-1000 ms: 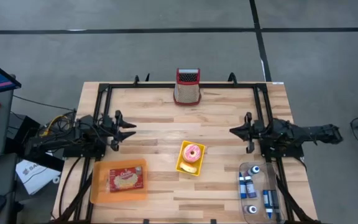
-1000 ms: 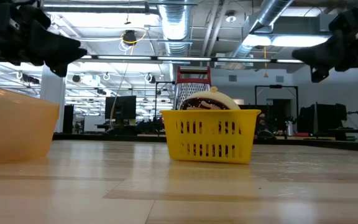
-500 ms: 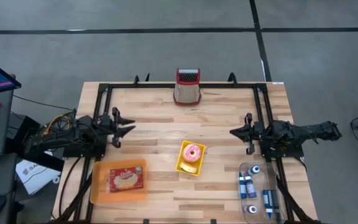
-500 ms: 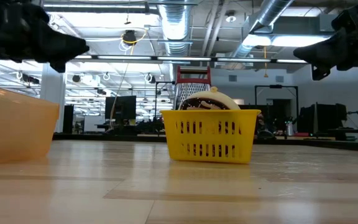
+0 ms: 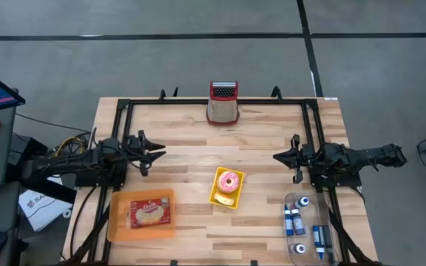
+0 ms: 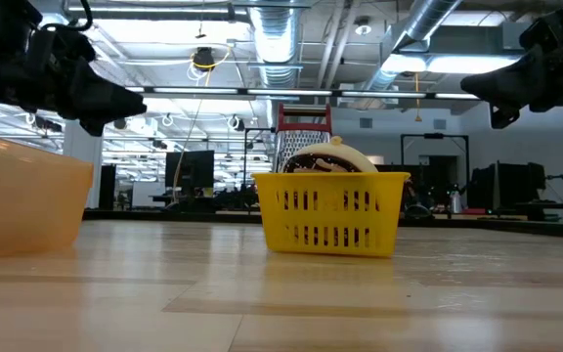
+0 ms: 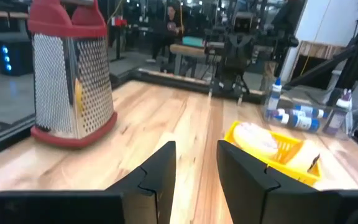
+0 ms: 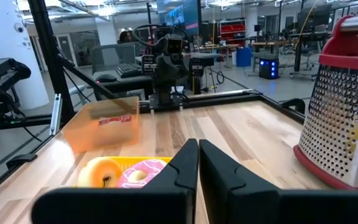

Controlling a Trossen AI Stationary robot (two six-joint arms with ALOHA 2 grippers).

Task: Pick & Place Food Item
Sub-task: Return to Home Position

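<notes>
The red popcorn bag is lying flat, label up, in the orange bin on the table's left side, its long axis running across the table. The left gripper, the nearer one, is hanging just beside that bin, jaws parted and empty, pointing away from the bag. The right gripper is hovering opposite, clenched on nothing.

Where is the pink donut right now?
In the high view, the pink frosted donut sits in the small yellow plastic basket mid-table, between the orange bin at left and the transparent bin at right.
</notes>
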